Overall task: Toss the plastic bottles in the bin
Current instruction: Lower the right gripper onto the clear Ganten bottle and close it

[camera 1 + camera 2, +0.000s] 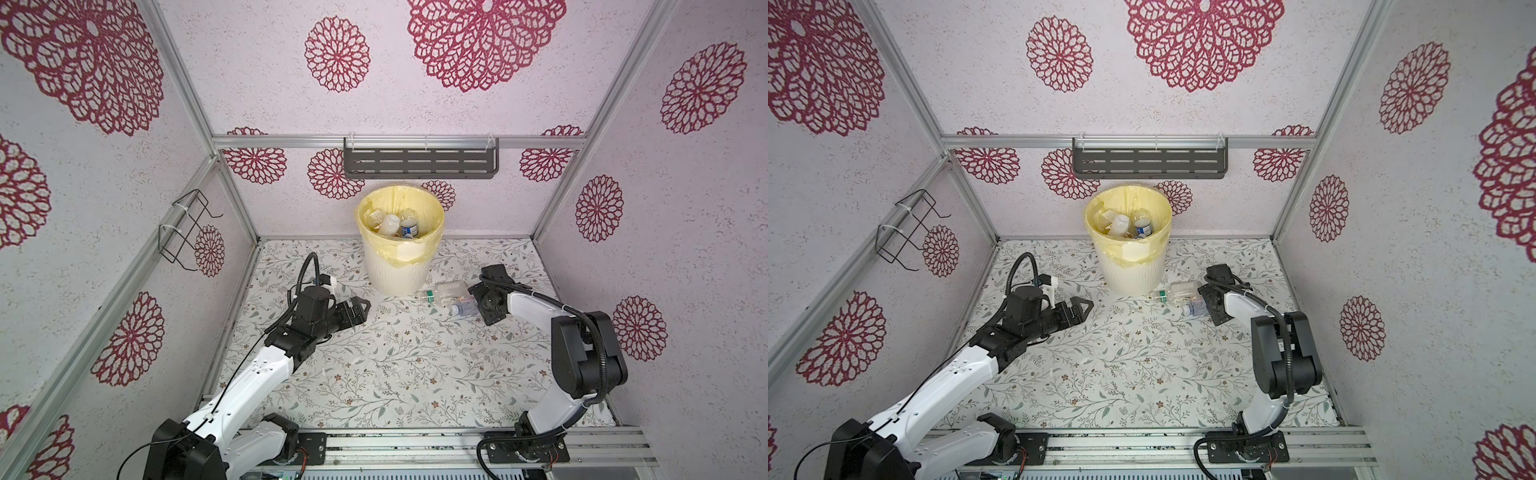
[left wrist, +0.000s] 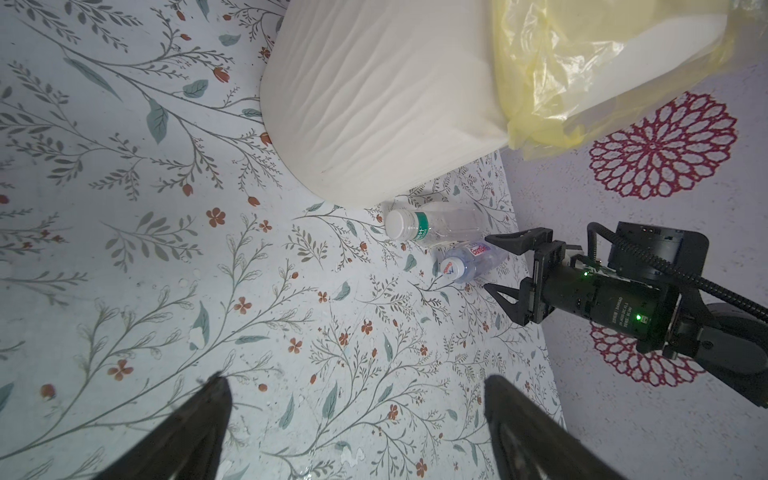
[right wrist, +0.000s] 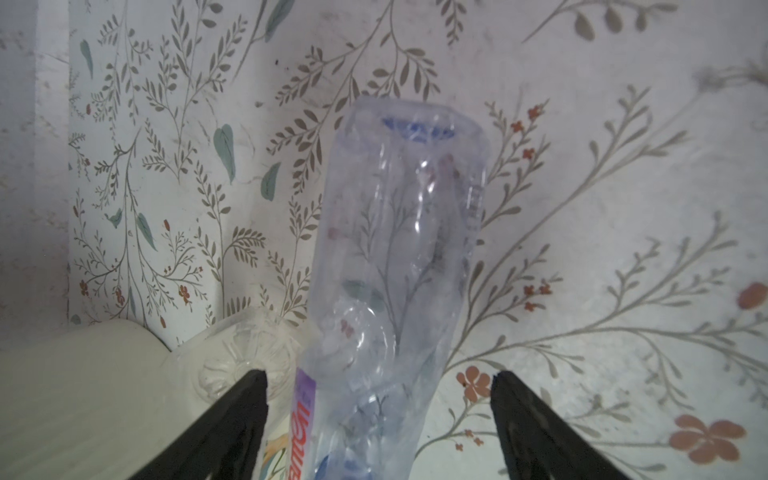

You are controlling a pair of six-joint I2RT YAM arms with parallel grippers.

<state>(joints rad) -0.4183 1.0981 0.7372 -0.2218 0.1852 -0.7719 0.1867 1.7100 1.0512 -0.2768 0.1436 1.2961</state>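
Observation:
The cream ribbed bin (image 1: 395, 278) with its yellow liner stands at the back middle, several plastic bottles (image 1: 395, 224) inside it. Two bottles lie on the floor by its right side. One is clear with a green label (image 1: 436, 294) (image 2: 436, 226). The other is bluish with a red-lettered label (image 1: 461, 308) (image 2: 469, 264) (image 3: 399, 232). My right gripper (image 2: 492, 264) (image 3: 377, 374) is open, one finger on each side of the bluish bottle, with gaps on both sides. My left gripper (image 1: 360, 312) (image 2: 355, 378) hangs open and empty over bare floor, left of the bin.
A grey slotted shelf (image 1: 419, 162) hangs on the back wall above the bin. A black wire rack (image 1: 187, 232) sticks out from the left wall. Patterned walls close in three sides, and a metal rail (image 1: 415, 444) runs along the front edge.

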